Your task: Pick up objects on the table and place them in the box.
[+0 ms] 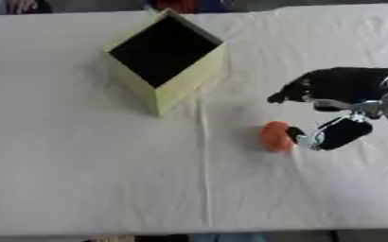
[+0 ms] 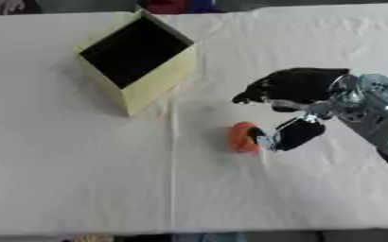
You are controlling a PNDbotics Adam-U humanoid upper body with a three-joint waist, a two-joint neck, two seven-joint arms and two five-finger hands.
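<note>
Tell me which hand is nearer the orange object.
Right. The right hand is at the orange object, its thumb just over it, fingers above. The left hand shows in neither view.

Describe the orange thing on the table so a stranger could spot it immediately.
Start from the yellow box with the dark open top, standing at the far left of the white-clothed table. Look nearer and to the right, to the robot's right hand. The small round orange object lies on the cloth at that hand's thumb tip, the only bright-coloured loose item there.
</note>
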